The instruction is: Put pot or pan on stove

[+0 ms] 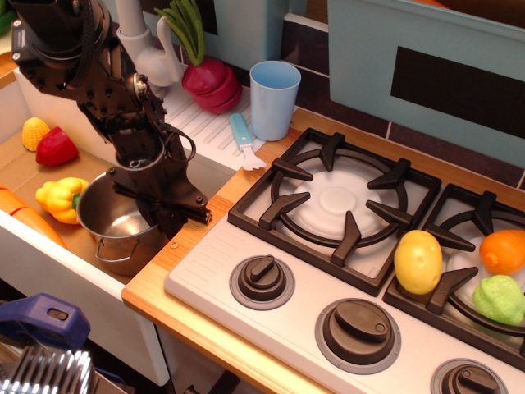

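Note:
The small shiny steel pot (111, 226) stands in the sink at the left, against its right wall. My black gripper (174, 215) reaches down over the pot's right rim, with one finger inside the pot and one outside, and looks closed on the rim. The stove (213, 275) is to the right on the wooden counter. Its near-left burner grate (336, 201) is bare. The pot sits below the level of the counter edge.
A light-blue cup (273, 98) stands behind the stove's left corner, next to a blue-handled utensil (244, 139). A yellow fruit (417, 261), an orange (502, 250) and a green vegetable (498, 298) lie on the right burner. Toy peppers (57, 197) lie in the sink, with a faucet (139, 49) behind.

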Robot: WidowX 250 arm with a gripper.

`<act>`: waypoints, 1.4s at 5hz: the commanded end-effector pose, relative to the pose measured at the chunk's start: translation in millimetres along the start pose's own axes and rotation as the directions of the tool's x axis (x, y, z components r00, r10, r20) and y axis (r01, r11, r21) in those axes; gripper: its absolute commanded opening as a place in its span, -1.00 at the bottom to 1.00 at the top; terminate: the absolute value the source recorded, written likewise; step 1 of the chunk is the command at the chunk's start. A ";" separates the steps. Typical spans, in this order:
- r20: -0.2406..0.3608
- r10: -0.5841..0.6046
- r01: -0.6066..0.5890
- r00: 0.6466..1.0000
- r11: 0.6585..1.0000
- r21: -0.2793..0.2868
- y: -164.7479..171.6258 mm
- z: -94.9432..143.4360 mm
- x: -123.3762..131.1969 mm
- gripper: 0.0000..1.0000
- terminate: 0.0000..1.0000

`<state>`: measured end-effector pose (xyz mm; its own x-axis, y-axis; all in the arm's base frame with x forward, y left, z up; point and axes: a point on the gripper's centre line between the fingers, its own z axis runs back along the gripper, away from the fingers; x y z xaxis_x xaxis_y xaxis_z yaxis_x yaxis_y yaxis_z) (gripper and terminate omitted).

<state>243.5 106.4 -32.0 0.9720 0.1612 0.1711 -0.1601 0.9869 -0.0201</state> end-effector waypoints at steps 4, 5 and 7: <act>0.134 -0.022 -0.003 0.991 0.982 0.188 -56.5 129.6 20.9 -1.00 -1.00; 0.153 -0.041 0.025 0.987 0.994 0.107 -97.3 128.3 35.8 -1.00 -1.00; 0.177 0.023 -0.037 0.984 0.996 0.076 -147.6 130.8 54.2 -1.00 -1.00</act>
<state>291.8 -43.3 100.6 0.9283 0.2373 0.2862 -0.2575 0.9657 0.0344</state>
